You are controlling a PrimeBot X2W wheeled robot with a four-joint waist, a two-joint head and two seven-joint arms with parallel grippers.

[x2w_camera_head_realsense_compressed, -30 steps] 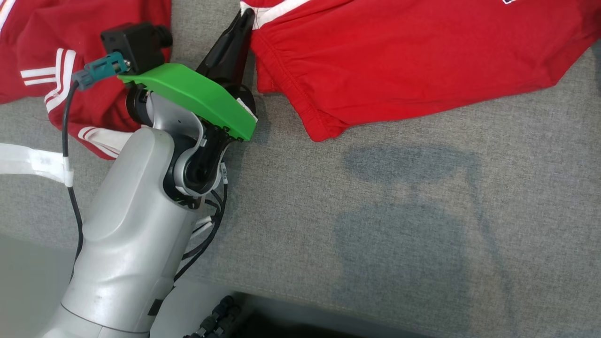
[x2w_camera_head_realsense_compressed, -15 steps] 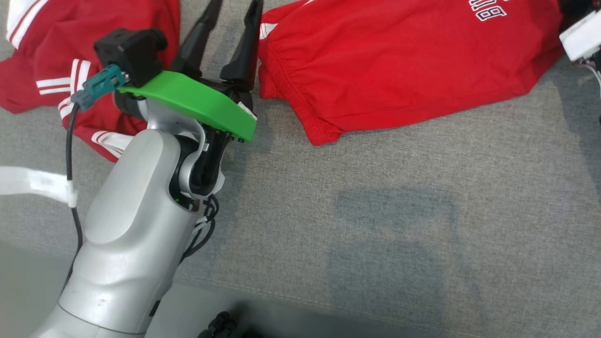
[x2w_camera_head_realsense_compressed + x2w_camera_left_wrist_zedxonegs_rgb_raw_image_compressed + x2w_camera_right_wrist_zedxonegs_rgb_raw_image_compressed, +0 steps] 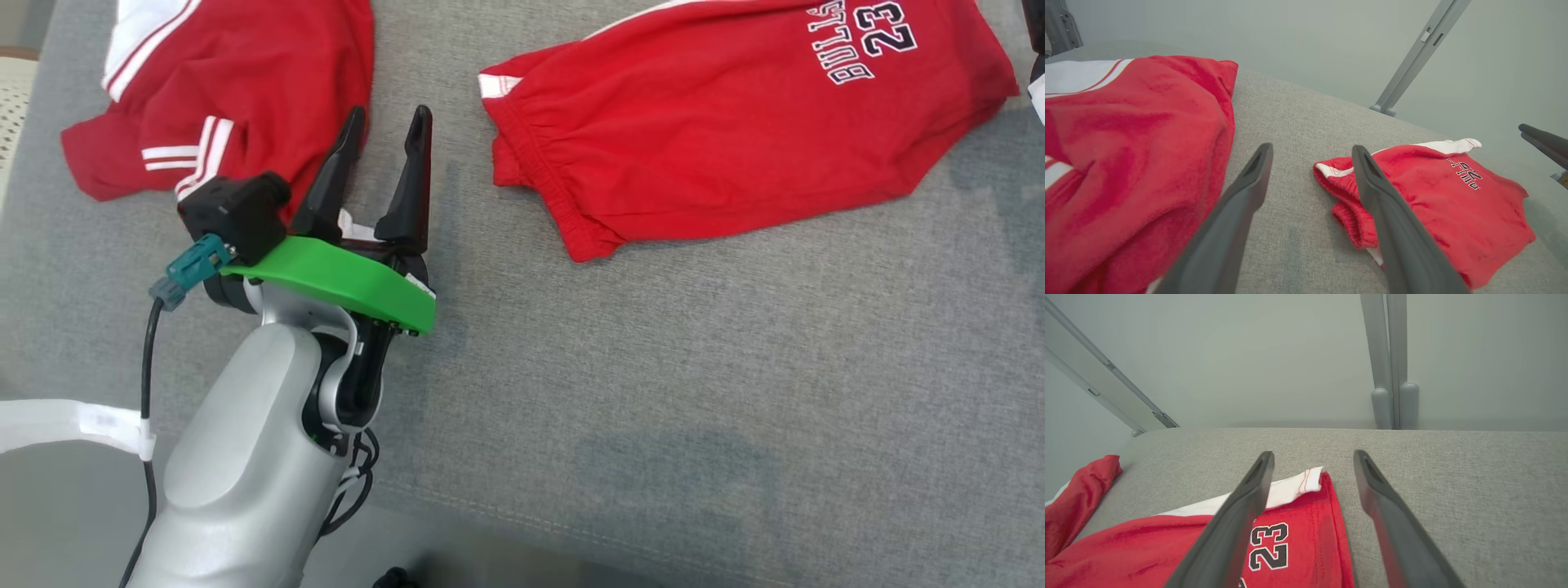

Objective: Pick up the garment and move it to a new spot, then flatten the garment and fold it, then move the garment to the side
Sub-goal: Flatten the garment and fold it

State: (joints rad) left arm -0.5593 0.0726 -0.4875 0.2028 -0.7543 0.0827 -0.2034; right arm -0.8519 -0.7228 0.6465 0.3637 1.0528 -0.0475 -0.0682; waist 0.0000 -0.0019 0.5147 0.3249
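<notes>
Red shorts (image 3: 735, 139) printed with a number are seen lying spread on the grey upholstered surface (image 3: 653, 392), toward its far right. The left gripper (image 3: 388, 118) is held with fingers apart and empty, over bare fabric between the shorts and a red, white-banded striped garment (image 3: 245, 82). The right gripper (image 3: 1313, 455) is likewise spread and empty, above the white-trimmed corner of the shorts. The placing step is judged done, with flattening and folding due: edges must be pinched and drawn smooth. The striped garment lies near and could be caught by mistake.
</notes>
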